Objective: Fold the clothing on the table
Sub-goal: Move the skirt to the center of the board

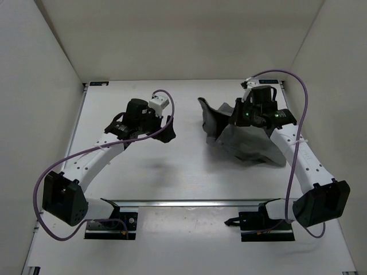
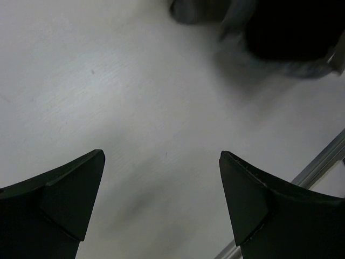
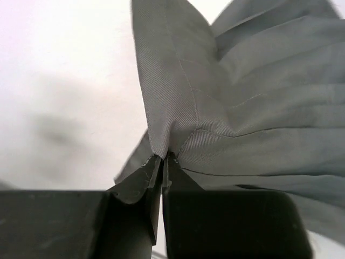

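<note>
Firmly, clothing (image 3: 242, 108) in right gripper (image 3: 161, 161)

White table (image 1: 172, 172) bears crumpled grey clothing (image 1: 252, 146).

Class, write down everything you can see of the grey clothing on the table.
The clothing is plain mid-grey woven-looking fabric, soft, with a stitched seam and long creases. It sits crumpled on the right side of the white table, one edge lifted into a peak. The right gripper has its fingers shut on a pinch of that edge; the rest lies bunched on the table, partly beneath the right arm.
</note>
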`<state>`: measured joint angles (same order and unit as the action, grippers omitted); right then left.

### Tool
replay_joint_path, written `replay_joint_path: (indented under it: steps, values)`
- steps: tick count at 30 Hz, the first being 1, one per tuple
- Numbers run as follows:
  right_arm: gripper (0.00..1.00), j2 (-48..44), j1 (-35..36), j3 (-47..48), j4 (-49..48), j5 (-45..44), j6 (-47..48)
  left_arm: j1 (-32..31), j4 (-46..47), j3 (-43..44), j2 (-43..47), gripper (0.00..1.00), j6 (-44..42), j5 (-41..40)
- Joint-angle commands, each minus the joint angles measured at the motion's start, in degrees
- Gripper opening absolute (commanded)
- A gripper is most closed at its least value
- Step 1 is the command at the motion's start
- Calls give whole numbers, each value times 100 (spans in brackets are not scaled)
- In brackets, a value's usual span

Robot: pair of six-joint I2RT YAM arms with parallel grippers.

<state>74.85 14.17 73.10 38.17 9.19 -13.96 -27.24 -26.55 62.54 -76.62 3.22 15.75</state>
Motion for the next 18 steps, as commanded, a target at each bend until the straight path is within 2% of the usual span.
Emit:
replay_joint_path:
  steps: [1, 3, 4, 8, 11, 15, 18]
  values:
    - [0, -304, 86, 371, 111, 722, -2, 228, 1340, -197, 147, 98, 266, 831]
    - [0, -487, 33, 267, 138, 986, 42, 246, 2158, -374, 51, 99, 477, 1035]
    - [0, -628, 24, 92, 94, 1058, 103, 255, 2284, -453, 7, 99, 538, 1036]
    - [0, -1015, -222, -374, 111, 1768, 130, 255, 2995, -523, -563, 99, 750, 650]
    - [0, -1139, -39, -498, 156, 1972, 139, 158, 3470, -638, -836, 99, 820, 228]
    - [1, -1254, 244, -875, 50, 1981, -1, 79, 3866, -761, -1179, 99, 943, 1015]
    - [0, -1341, 270, -1227, -99, 1999, -90, -105, 4271, -1190, -1066, 99, 873, 1632]
